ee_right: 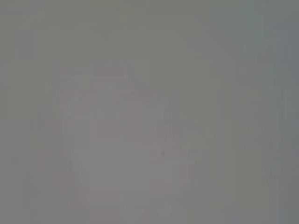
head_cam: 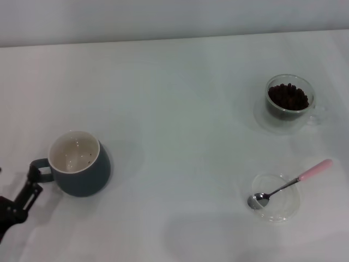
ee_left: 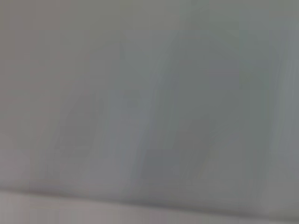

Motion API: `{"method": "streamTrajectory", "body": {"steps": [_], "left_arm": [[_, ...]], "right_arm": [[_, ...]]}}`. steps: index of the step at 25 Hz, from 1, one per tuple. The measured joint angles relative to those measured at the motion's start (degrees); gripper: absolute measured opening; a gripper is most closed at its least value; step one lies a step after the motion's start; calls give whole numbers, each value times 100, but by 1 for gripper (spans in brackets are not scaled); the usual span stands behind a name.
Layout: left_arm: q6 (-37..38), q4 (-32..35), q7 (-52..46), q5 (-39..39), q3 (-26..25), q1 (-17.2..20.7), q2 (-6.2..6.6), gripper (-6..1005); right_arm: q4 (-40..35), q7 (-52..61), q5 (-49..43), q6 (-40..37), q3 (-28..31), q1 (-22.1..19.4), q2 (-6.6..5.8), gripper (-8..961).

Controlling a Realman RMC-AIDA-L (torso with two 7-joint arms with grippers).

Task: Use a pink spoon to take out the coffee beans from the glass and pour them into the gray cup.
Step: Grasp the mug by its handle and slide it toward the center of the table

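Note:
The gray cup (head_cam: 80,164) stands at the left of the white table, its cream inside showing a few dark specks. My left gripper (head_cam: 31,180) reaches in from the lower left corner, right beside the cup's loop handle. At the far right, the glass (head_cam: 289,101) holds a heap of coffee beans (head_cam: 288,96). Nearer on the right, the pink spoon (head_cam: 292,182) lies with its metal bowl in a clear saucer (head_cam: 283,210) and its pink handle pointing away to the right. My right gripper is out of view. Both wrist views show only a blank pale surface.
The white table (head_cam: 180,136) stretches between the cup on the left and the glass and saucer on the right. A pale wall meets the table's far edge at the top.

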Motion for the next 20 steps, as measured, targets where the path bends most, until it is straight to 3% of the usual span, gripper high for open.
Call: {"method": "streamTrajectory", "body": {"steps": [8, 20], "left_arm": [[734, -98, -9, 10, 112, -114, 11, 890], [1050, -95, -17, -149, 61, -132, 22, 885]], "right_arm": [[-7, 0, 1, -7, 0, 10, 14, 816], [-7, 1, 113, 3, 9, -34, 15, 816]]}}
